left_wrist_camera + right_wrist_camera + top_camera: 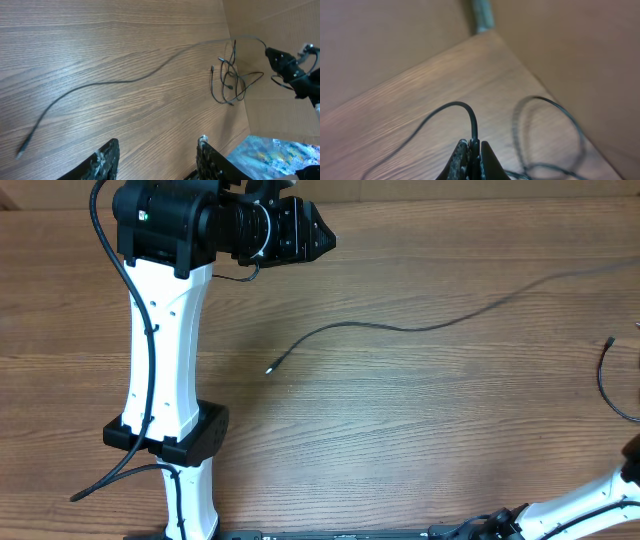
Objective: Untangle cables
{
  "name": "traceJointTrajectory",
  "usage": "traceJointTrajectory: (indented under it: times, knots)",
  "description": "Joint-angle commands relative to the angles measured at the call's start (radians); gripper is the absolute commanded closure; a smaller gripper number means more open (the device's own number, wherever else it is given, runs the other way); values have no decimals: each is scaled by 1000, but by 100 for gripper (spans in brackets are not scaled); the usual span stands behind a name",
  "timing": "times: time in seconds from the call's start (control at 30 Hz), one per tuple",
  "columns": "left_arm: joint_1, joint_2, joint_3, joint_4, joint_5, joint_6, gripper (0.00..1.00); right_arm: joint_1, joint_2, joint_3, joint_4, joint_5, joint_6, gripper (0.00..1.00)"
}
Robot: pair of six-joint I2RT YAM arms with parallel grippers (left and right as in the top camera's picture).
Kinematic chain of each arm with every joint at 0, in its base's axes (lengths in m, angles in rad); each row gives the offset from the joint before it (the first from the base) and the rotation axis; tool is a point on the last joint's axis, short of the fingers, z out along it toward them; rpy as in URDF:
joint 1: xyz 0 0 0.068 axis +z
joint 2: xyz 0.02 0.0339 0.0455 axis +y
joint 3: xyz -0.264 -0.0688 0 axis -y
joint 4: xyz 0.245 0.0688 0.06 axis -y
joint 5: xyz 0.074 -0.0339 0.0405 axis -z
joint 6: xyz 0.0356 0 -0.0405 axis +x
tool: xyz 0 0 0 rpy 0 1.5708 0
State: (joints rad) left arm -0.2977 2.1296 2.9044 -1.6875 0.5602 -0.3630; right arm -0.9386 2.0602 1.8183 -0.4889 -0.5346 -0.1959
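One thin black cable (400,328) lies across the table, from a plug tip (268,369) near the middle to the right edge. In the left wrist view that cable (100,84) leads past a small tangle of cables (227,82) by the table's far corner to my right gripper. My left gripper (312,236) hovers at the back left; its jaws (157,144) stand open with only bare wood between them. My right gripper (472,146) is shut on that thin black cable (457,104), which arches up from the fingertips and runs down to the left. More loops (545,102) lie blurred to its right.
The left arm's white link (165,350) and its thick black cord (140,300) stand over the table's left side. Part of the right arm (590,502) shows at the bottom right. Cardboard walls (280,25) border the table beyond the tangle.
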Motion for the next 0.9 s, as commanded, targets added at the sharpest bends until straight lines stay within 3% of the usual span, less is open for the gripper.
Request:
traceJointTrajectory:
  times: [0.0, 0.03, 0.1, 0.13, 0.17, 0.47, 0.67, 0.77, 0.87]
  knots:
    - [-1, -16, 2, -2, -6, 19, 50, -34, -29, 17, 3, 39, 127, 96]
    - [-3, -16, 2, -2, 0, 19, 50, -41, -33, 17, 0, 27, 137, 92]
    - [-5, -16, 2, -2, 18, 19, 50, -45, -41, 17, 0, -27, 140, 30]
    - [-6, -16, 2, -2, 22, 19, 50, -45, -48, 17, 3, -59, 140, 11]
    - [-6, -16, 2, -2, 25, 20, 50, -45, -55, 17, 10, -105, 140, 0]
    - [-6, -16, 2, -2, 43, 27, 50, 49, -145, 17, 155, -743, 180, 0]
    - [-6, -27, 2, -2, 95, 76, 56, 202, -163, 17, 154, -889, 398, 0]
    - [1, -65, 2, -2, 111, 103, 59, 290, -163, 17, 157, -1023, 404, 0]
    - [11, -137, 2, -2, 68, 124, 60, 373, -168, 17, 141, -1028, 405, 0]
